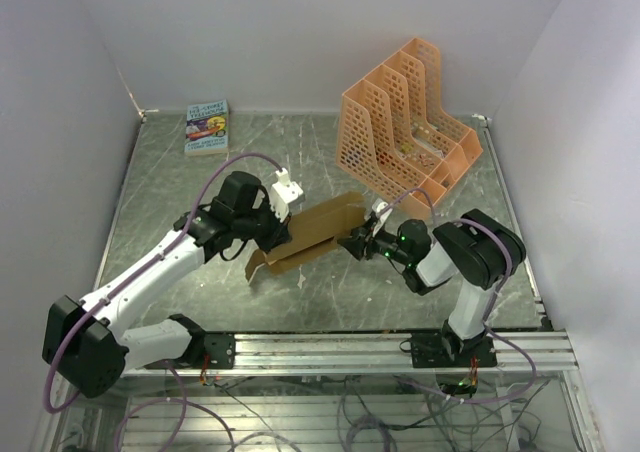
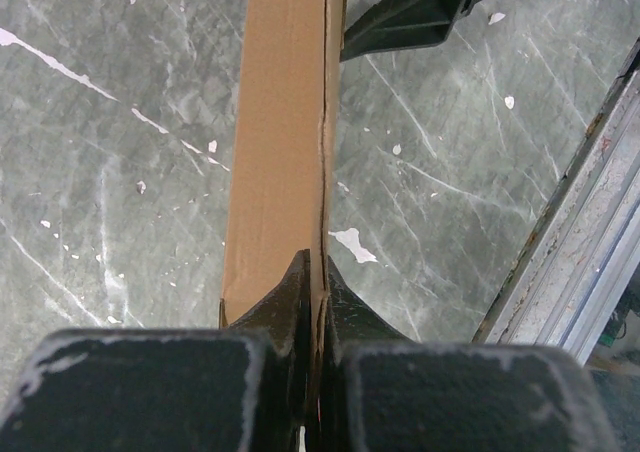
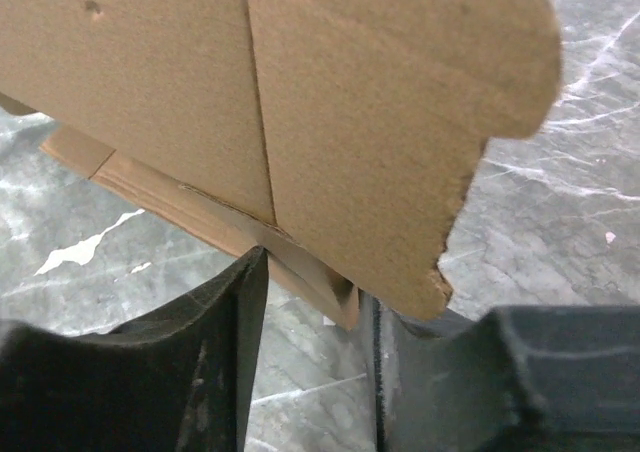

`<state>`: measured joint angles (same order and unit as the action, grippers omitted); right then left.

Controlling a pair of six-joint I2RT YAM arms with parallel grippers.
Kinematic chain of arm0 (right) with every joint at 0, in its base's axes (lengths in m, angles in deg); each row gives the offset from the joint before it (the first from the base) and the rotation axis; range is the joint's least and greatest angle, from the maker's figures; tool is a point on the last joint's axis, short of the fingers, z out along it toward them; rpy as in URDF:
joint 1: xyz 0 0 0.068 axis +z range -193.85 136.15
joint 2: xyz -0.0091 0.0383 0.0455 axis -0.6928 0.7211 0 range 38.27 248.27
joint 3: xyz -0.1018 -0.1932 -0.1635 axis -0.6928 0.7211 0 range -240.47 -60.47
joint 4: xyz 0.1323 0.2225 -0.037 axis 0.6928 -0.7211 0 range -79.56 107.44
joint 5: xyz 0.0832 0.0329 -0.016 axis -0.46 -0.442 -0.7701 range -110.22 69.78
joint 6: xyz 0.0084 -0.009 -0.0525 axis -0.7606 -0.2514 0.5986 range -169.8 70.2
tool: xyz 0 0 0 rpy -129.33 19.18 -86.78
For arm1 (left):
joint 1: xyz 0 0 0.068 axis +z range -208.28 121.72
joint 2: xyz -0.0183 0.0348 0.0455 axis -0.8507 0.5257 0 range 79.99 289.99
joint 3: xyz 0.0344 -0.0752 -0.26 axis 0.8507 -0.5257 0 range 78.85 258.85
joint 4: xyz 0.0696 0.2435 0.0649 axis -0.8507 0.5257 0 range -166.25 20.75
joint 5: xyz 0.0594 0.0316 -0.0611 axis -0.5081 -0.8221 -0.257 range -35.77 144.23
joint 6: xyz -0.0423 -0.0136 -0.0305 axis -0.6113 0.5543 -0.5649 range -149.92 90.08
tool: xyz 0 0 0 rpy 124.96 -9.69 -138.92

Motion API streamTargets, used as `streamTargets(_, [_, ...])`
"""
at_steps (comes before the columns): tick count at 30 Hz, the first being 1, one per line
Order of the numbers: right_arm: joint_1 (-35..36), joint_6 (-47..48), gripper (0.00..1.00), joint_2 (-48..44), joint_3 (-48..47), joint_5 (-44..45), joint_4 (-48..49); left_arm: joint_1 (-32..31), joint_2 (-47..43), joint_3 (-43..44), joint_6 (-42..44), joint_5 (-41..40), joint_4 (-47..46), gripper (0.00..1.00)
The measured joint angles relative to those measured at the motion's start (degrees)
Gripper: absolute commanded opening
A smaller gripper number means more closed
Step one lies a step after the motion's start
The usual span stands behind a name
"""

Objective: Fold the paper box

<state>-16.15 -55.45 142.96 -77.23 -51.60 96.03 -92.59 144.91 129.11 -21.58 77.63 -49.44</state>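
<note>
Top external: plain paper box

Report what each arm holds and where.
Left fingers pinch the paper box by one end's thin edge. Right fingers straddle its opposite end; clamping cannot be told.

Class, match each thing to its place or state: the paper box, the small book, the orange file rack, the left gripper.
Things:
1 paper box
2 book
3 orange file rack
4 left gripper

Places or states:
A far right corner of the table
B shut on a cardboard edge
C lying flat near the far left corner
D middle, nearer than the rack

Pairs: 1-D; 2-C; 3-A; 4-B
</note>
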Motion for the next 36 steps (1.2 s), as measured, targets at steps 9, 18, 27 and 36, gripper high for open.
streamTargets(9, [-0.22,-0.37,0.21,1.86,-0.59,1.07,1.95,0.0,0.42,0.44,-0.04,-0.02,0.02,0.07])
streamTargets(18, [-0.22,-1.2,0.2,3.21,-2.16,1.16,2.54,0.0,0.98,1.77,-1.18,0.42,0.28,0.07])
streamTargets(27, [-0.22,-1.14,0.0,3.23,-2.91,2.67,1.92,0.02,1.64,1.86,-2.1,1.79,-0.17,0.07])
streamTargets(36, [0.42,-1.57,0.15,3.78,-4.35,5.14,0.63,0.26,3.23,2.32,-2.82,2.62,-1.29,0.07])
